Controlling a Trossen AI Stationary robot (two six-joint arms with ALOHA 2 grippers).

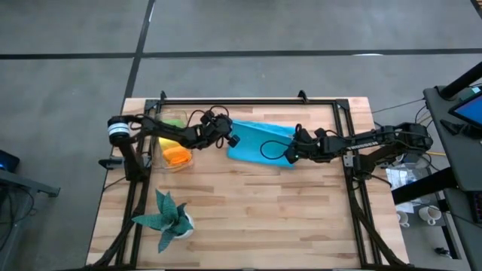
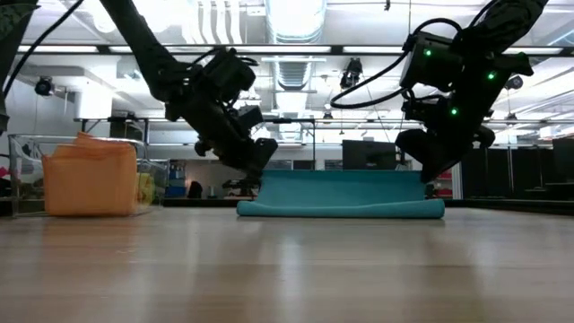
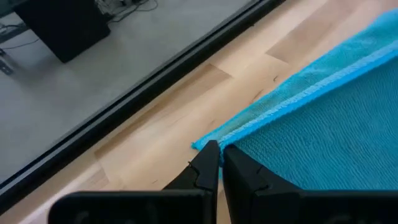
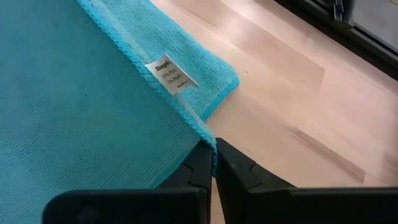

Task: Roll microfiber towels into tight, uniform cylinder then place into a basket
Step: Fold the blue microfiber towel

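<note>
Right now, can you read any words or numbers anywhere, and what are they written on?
"Simple...": top line of the small white sewn-in tag at the hem of the bright blue microfiber towel; the word may run on, I cannot tell.
Lower tag lines: seem to begin "70% Pol..." and "30% Nyl...", too blurred to be sure.
Blue-lit screen beside the wooden table: too small to read.
Nothing else readable.

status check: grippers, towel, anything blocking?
Left gripper and right gripper shut on blue towel corners, edge lifted. Orange towel in basket. Nothing blocking.
</note>
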